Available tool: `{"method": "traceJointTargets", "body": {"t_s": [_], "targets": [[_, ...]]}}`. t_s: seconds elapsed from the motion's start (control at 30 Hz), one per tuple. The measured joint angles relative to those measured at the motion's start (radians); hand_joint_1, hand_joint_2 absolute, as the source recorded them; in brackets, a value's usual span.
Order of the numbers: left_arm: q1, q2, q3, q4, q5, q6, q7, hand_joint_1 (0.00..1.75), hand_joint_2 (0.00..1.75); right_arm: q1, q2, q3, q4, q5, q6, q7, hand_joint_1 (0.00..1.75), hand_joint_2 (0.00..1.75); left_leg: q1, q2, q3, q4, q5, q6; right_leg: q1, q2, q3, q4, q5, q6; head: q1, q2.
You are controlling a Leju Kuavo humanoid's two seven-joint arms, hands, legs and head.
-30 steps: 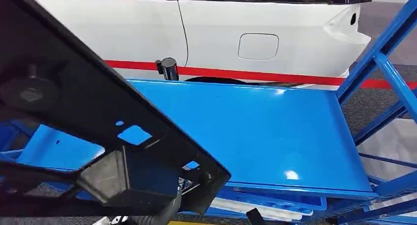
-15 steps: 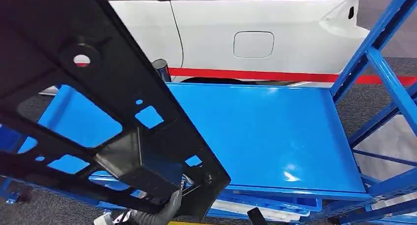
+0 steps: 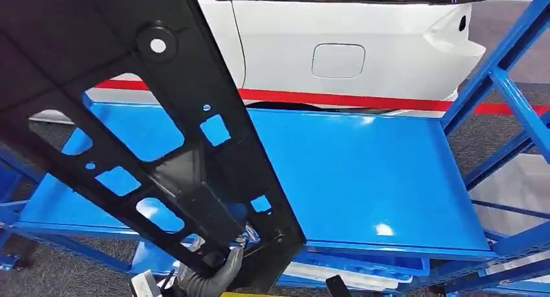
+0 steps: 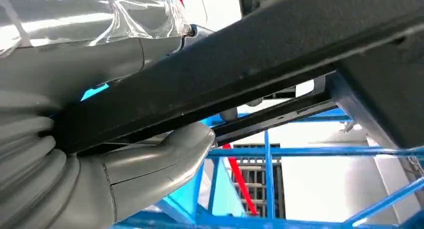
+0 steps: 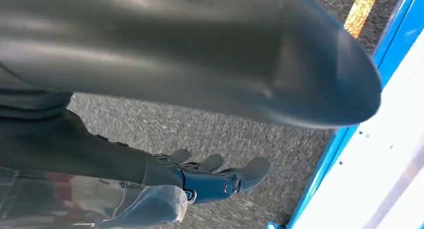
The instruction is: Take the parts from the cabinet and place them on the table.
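A big flat black part (image 3: 162, 115) with several cut-out holes slants from the upper left down to the bottom middle of the head view, hanging over the blue table (image 3: 370, 174). My left hand (image 3: 213, 281) grips its lower end from below. In the left wrist view the grey thumb (image 4: 155, 161) presses up under a bar of the black part (image 4: 280, 54), and the fingers are hidden by it. My right hand (image 5: 215, 179) hangs beside my body above the grey carpet with its dark fingers apart and nothing in them.
A white car (image 3: 389, 44) stands behind the table, past a red belt stretched above the floor. Blue rack beams (image 3: 512, 83) rise at the right. Below the table top lies a lower blue shelf (image 3: 363, 268). A yellow floor line (image 5: 367, 4) runs near my right side.
The black part has swung up and to the right in my left hand, uncovering the left part of the blue table. The hand keeps its hold at the lower end.
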Motion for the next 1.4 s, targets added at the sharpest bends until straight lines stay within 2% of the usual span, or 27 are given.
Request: {"method": "traceJointTargets", "body": {"t_s": [0.03, 0.07, 0.1, 0.17, 0.2, 0.3, 0.33, 0.4, 0.47, 0.53, 0.6, 0.67, 0.7, 0.83, 0.87, 0.9, 0.97, 1.0, 1.03, 1.07, 1.1, 1.17, 1.2, 1.23, 1.33, 1.37, 1.4], "targets": [[0.000, 0.000, 0.000, 0.000, 0.005, -0.001, 0.000, 1.75, 1.75, 0.001, 0.000, 0.000, 0.000, 0.000, 0.000, 0.001, 0.00, 0.00, -0.001, 0.006, 0.001, 0.000, 0.000, 0.000, 0.000, 0.000, -0.010, 0.019, 0.005, 0.001, 0.000, 0.000], [0.000, 0.000, -0.001, 0.000, 0.008, -0.002, 0.000, 1.75, 1.75, 0.001, 0.000, 0.000, 0.000, 0.000, 0.000, 0.001, 0.00, 0.00, -0.001, 0.011, 0.002, 0.001, -0.001, 0.000, -0.001, -0.001, 0.007, -0.016, 0.034, 0.001, 0.000, 0.000], [0.000, 0.000, -0.001, 0.000, 0.010, -0.002, 0.000, 1.75, 1.75, 0.001, 0.000, 0.000, 0.000, 0.000, 0.000, 0.001, 0.00, 0.00, 0.000, 0.012, 0.003, 0.002, -0.001, 0.000, -0.001, -0.003, 0.035, -0.076, 0.067, 0.001, 0.000, 0.000], [-0.001, 0.000, -0.001, 0.000, 0.011, -0.004, 0.000, 1.75, 1.75, 0.000, 0.000, 0.000, 0.000, 0.000, 0.000, 0.001, 0.00, 0.00, 0.001, 0.015, 0.005, 0.007, -0.005, -0.006, -0.003, -0.015, 0.134, -0.266, 0.148, -0.002, 0.000, 0.000], [-0.002, 0.000, -0.001, 0.000, 0.012, -0.004, 0.000, 1.75, 1.75, -0.001, 0.001, 0.000, 0.000, 0.002, 0.000, 0.000, 0.00, 0.00, -0.009, 0.015, -0.002, 0.015, -0.009, -0.012, 0.001, -0.020, 0.147, -0.298, 0.139, -0.003, 0.000, 0.000], [-0.002, 0.000, -0.003, 0.000, 0.014, -0.006, 0.000, 1.75, 1.75, 0.001, 0.001, 0.000, 0.000, 0.007, 0.000, 0.000, 0.00, 0.00, -0.006, 0.016, -0.007, 0.016, -0.003, -0.023, 0.007, -0.015, 0.137, -0.293, 0.145, -0.016, -0.001, 0.000], [-0.002, 0.000, -0.003, 0.000, 0.014, -0.006, 0.000, 1.75, 1.75, 0.001, 0.002, 0.000, 0.000, 0.010, 0.000, 0.000, 0.00, 0.00, -0.004, 0.017, -0.009, 0.019, -0.002, -0.026, 0.004, -0.015, 0.135, -0.299, 0.152, -0.026, 0.000, 0.000], [-0.002, 0.000, -0.005, 0.000, 0.014, -0.006, 0.000, 1.75, 1.75, -0.002, 0.003, -0.001, 0.000, 0.011, 0.000, 0.000, 0.00, 0.00, 0.001, -0.002, -0.032, 0.078, -0.065, -0.041, 0.000, -0.015, 0.128, -0.300, 0.161, -0.039, -0.003, 0.000], [-0.002, 0.001, -0.006, 0.000, 0.016, -0.009, 0.000, 1.75, 1.75, -0.003, 0.006, 0.000, 0.000, 0.012, 0.000, -0.002, 0.00, 0.00, 0.005, -0.006, -0.089, 0.232, -0.156, -0.050, 0.001, -0.013, 0.119, -0.299, 0.167, -0.044, -0.004, 0.000], [-0.001, 0.001, -0.007, 0.000, 0.028, -0.019, 0.000, 1.75, 1.75, -0.002, 0.006, -0.001, 0.000, 0.012, 0.000, -0.003, 0.00, 0.00, 0.006, -0.008, -0.124, 0.342, -0.196, -0.054, 0.002, -0.012, 0.107, -0.299, 0.176, -0.044, -0.004, 0.000], [-0.002, 0.002, -0.008, 0.000, 0.032, -0.026, 0.000, 1.75, 1.75, -0.003, 0.007, -0.001, 0.000, 0.011, 0.000, -0.006, 0.00, 0.00, 0.008, -0.008, -0.066, 0.255, -0.150, -0.053, 0.002, -0.008, 0.096, -0.299, 0.187, -0.041, -0.004, 0.000], [-0.004, 0.002, -0.008, -0.001, 0.035, -0.034, 0.000, 1.75, 1.75, -0.003, 0.010, -0.001, 0.000, 0.011, 0.000, -0.011, 0.00, 0.00, 0.010, -0.011, 0.047, 0.062, -0.081, -0.048, 0.000, -0.003, 0.089, -0.299, 0.197, -0.034, -0.004, 0.000], [-0.008, 0.002, -0.008, -0.002, 0.038, -0.036, -0.001, 1.75, 1.75, -0.004, 0.010, -0.001, 0.000, 0.010, 0.000, -0.013, 0.00, 0.00, 0.009, -0.022, 0.078, -0.006, -0.083, -0.043, 0.002, -0.001, 0.086, -0.298, 0.202, -0.027, -0.004, 0.000], [-0.008, 0.002, -0.010, -0.006, 0.063, -0.074, -0.015, 1.75, 1.75, -0.002, 0.010, -0.001, 0.000, 0.004, 0.000, -0.023, 0.00, 0.00, -0.006, -0.019, 0.058, 0.006, -0.055, -0.018, 0.002, 0.002, 0.080, -0.302, 0.225, -0.001, -0.003, 0.000], [-0.010, 0.002, -0.010, -0.007, 0.068, -0.082, -0.019, 1.75, 1.75, -0.003, 0.010, -0.001, 0.000, 0.001, 0.000, -0.026, 0.00, 0.00, 0.003, -0.014, 0.050, -0.001, -0.040, -0.006, -0.003, 0.000, 0.070, -0.295, 0.218, 0.002, -0.003, 0.000], [-0.013, 0.002, -0.010, -0.008, 0.070, -0.090, -0.021, 1.75, 1.75, -0.002, 0.010, -0.001, 0.000, -0.003, 0.000, -0.031, 0.00, 0.00, 0.000, -0.013, 0.043, 0.000, -0.031, 0.001, -0.003, -0.001, 0.056, -0.266, 0.174, 0.003, -0.002, 0.000], [-0.015, 0.002, -0.010, -0.013, 0.071, -0.096, -0.026, 1.75, 1.75, -0.002, 0.010, -0.001, 0.000, -0.011, 0.000, -0.039, 0.00, 0.00, -0.003, -0.011, 0.021, 0.000, -0.014, 0.012, -0.003, -0.002, 0.007, -0.111, 0.047, 0.007, 0.002, 0.000], [-0.015, 0.002, -0.010, -0.016, 0.071, -0.098, -0.026, 1.75, 1.75, -0.002, 0.010, -0.001, 0.000, -0.013, 0.000, -0.042, 0.00, 0.00, -0.005, -0.009, 0.012, 0.001, -0.008, 0.014, -0.002, -0.002, -0.011, -0.034, 0.008, 0.010, 0.001, 0.000], [-0.015, 0.002, -0.010, -0.016, 0.071, -0.099, -0.026, 1.75, 1.75, -0.002, 0.010, 0.000, 0.000, -0.018, 0.000, -0.042, 0.00, 0.00, -0.006, -0.008, 0.003, 0.002, -0.002, 0.014, -0.002, -0.002, -0.017, 0.018, -0.004, 0.011, 0.002, 0.000], [-0.015, 0.002, -0.010, -0.016, 0.072, -0.100, -0.026, 1.75, 1.75, -0.002, 0.010, -0.001, 0.000, -0.022, 0.000, -0.043, 0.00, 0.00, -0.008, -0.007, -0.006, 0.002, 0.005, 0.014, -0.002, -0.002, -0.004, 0.029, 0.012, 0.011, 0.002, 0.000], [-0.015, 0.002, -0.010, -0.016, 0.072, -0.101, -0.026, 1.75, 1.75, -0.001, 0.010, -0.001, 0.000, -0.027, 0.000, -0.043, 0.00, 0.00, -0.009, 0.000, -0.013, 0.003, 0.010, 0.014, -0.002, -0.002, 0.028, -0.002, 0.039, 0.011, 0.002, 0.000], [-0.015, 0.002, -0.011, -0.017, 0.072, -0.104, -0.026, 1.75, 1.75, -0.004, 0.010, -0.001, 0.000, -0.034, 0.000, -0.044, 0.00, 0.00, -0.009, 0.006, -0.024, 0.007, 0.018, 0.009, -0.002, -0.017, 0.150, -0.174, 0.098, 0.006, 0.002, 0.000], [-0.015, 0.002, -0.011, -0.019, 0.072, -0.105, -0.026, 1.75, 1.75, -0.007, 0.010, -0.002, 0.000, -0.039, 0.000, -0.044, 0.00, 0.00, -0.011, 0.011, -0.025, 0.012, 0.020, 0.006, 0.002, -0.053, 0.209, -0.253, 0.097, 0.002, 0.002, 0.000], [-0.015, 0.002, -0.010, -0.022, 0.073, -0.105, -0.026, 1.75, 1.75, -0.012, 0.009, -0.002, 0.000, -0.040, 0.000, -0.043, 0.00, 0.00, -0.018, 0.019, -0.031, 0.018, 0.020, 0.003, 0.013, -0.066, 0.236, -0.308, 0.092, 0.000, 0.003, 0.000], [-0.016, 0.002, -0.011, -0.024, 0.073, -0.108, -0.026, 1.75, 1.75, -0.014, 0.009, -0.002, 0.000, -0.043, 0.000, -0.039, 0.00, 0.00, -0.015, 0.047, -0.038, 0.021, 0.035, -0.016, 0.014, -0.039, 0.220, -0.314, 0.094, -0.017, 0.001, 0.000], [-0.018, 0.003, -0.011, -0.024, 0.073, -0.108, -0.026, 1.75, 1.75, -0.011, 0.009, -0.003, 0.000, -0.043, 0.000, -0.036, 0.00, 0.00, -0.017, 0.046, -0.043, 0.025, 0.029, -0.022, 0.004, -0.037, 0.218, -0.323, 0.104, -0.033, 0.001, 0.000], [-0.019, 0.003, -0.010, -0.024, 0.072, -0.108, -0.026, 1.75, 1.75, -0.010, 0.008, -0.004, 0.001, -0.040, 0.000, -0.035, 0.00, 0.00, -0.011, 0.022, -0.054, 0.049, -0.004, -0.031, 0.005, -0.033, 0.209, -0.323, 0.113, -0.039, 0.001, 0.000]]}}
